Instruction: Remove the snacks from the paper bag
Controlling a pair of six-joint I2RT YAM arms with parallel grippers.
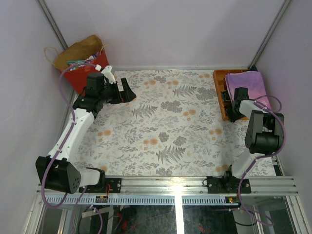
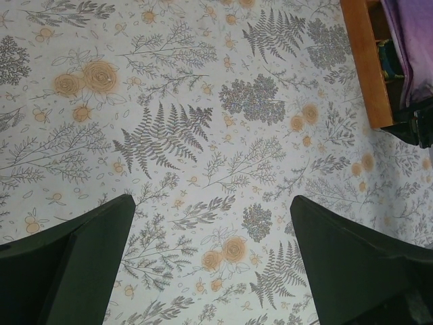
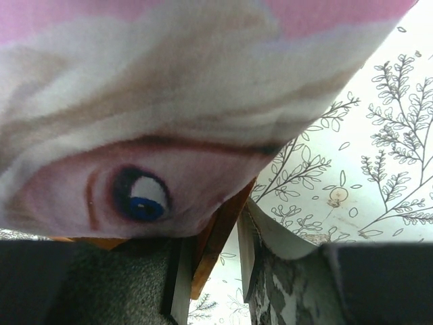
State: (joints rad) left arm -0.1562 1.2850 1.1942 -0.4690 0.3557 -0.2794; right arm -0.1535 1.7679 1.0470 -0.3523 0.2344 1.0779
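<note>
The jaws of the left gripper (image 2: 211, 203) are spread wide with nothing between them. They hang over the pale tablecloth printed with grey ferns and orange flowers (image 2: 203, 101). In the overhead view this gripper sits in the upper left of the frame, pointing toward the centre. The jaws of the right gripper (image 1: 230, 105) are at the inner edge of the orange wooden tray (image 1: 219, 90), at the right of that view. Its wrist camera shows the tray's wall and flat tablecloth between the dark fingers (image 3: 379, 284), but I cannot tell whether they are clamped on anything. Above them, filling that frame, droops a soft purple item printed with a cartoon face (image 3: 169, 135). The large red paper carrier bag (image 1: 83, 78) stands in the upper left corner of the overhead view, just behind the left wrist. Its mouth is open, showing the brown inside. A few glossy packets (image 1: 80, 62) show in its mouth, with white and teal-green among their colours.
</note>
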